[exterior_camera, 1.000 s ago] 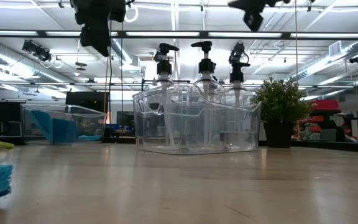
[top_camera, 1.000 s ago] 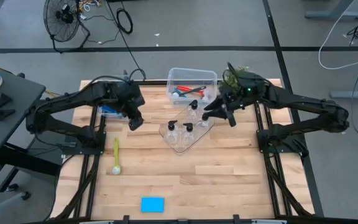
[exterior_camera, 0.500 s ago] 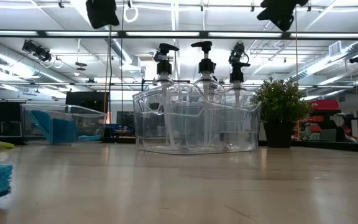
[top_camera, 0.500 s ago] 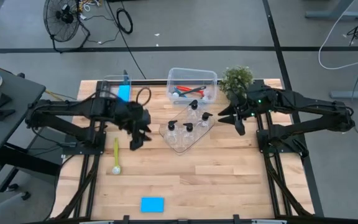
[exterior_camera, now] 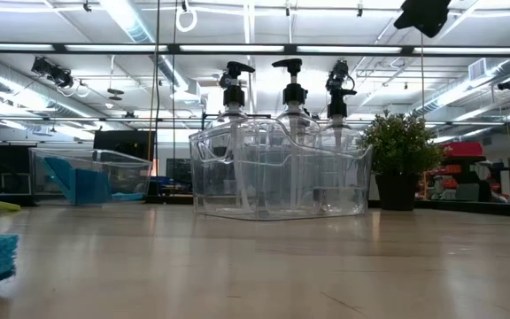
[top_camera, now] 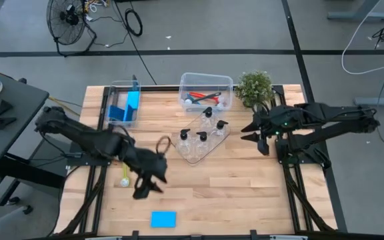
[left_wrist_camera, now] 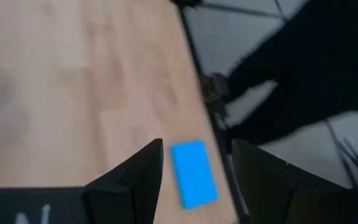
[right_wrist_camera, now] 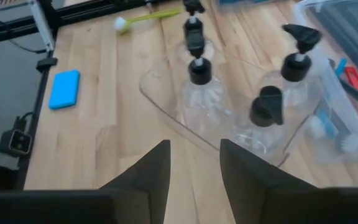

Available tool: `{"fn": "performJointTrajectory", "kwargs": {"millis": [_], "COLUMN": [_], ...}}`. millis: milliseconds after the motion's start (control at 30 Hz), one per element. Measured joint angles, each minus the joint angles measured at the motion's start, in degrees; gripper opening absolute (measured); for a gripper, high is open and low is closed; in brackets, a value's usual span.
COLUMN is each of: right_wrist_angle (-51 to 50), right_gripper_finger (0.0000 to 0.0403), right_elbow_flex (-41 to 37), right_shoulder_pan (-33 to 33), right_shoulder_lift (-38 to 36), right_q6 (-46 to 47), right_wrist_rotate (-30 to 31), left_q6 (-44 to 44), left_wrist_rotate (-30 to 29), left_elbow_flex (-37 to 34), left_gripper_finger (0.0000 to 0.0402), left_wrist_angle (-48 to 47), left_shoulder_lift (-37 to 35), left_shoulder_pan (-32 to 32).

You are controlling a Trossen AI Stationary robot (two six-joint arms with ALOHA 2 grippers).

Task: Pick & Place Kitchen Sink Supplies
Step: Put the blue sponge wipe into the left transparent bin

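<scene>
My left gripper (top_camera: 142, 191) hangs open above the near-left table, just short of a light-blue sponge (top_camera: 163, 219) lying flat near the near edge. The left wrist view shows that sponge (left_wrist_camera: 194, 174) between my open fingers, well below them. My right gripper (top_camera: 255, 135) is open in the air right of a clear tray (top_camera: 193, 155) holding several pump bottles (top_camera: 202, 138). A yellow-green brush (top_camera: 125, 163) lies flat on the left part of the table. In the low view the left gripper is out of frame and the right gripper (exterior_camera: 423, 13) is high up.
A clear bin (top_camera: 205, 83) with brushes stands at the far edge, and a second bin (top_camera: 117, 113) holding a blue sponge is at far left. A potted plant (top_camera: 254, 85) stands at far right. Bare wood lies between tray and near edge.
My left gripper has swung from the far-left bin toward the near edge, ending close to the light-blue sponge. My right gripper has drawn back from over the tray toward the table's right edge. The objects on the table have stayed where they were.
</scene>
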Motion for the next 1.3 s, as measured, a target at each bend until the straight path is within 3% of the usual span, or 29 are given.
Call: {"fn": "performJointTrajectory", "kwargs": {"millis": [200, 667, 1100, 1300], "right_wrist_angle": [-0.4, -3.5, -2.6, -2.2], "right_gripper_finger": [0.0141, 0.0141, 0.0141, 0.0141], "right_elbow_flex": [0.0, 0.0, 0.0, 0.0], "right_shoulder_pan": [3.7, 8.6, 9.7, 9.7], "right_shoulder_lift": [0.0, 0.0, 0.0, 0.0], "right_q6": [0.1, -0.4, 0.6, 1.0], "right_wrist_rotate": [0.6, 0.6, 9.1, 9.6], "left_q6": [-1.3, -14.7, -15.9, -18.8], "left_wrist_rotate": [6.4, 6.5, -2.8, -3.5], "left_elbow_flex": [0.0, 0.0, 0.0, 0.0], "left_gripper_finger": [0.0195, 0.0195, 0.0195, 0.0195], "left_wrist_angle": [3.5, 10.4, 5.3, 5.7], "left_shoulder_lift": [6.6, 19.3, 27.1, 30.6], "left_shoulder_pan": [-4.2, -10.1, -13.9, -14.8]}}
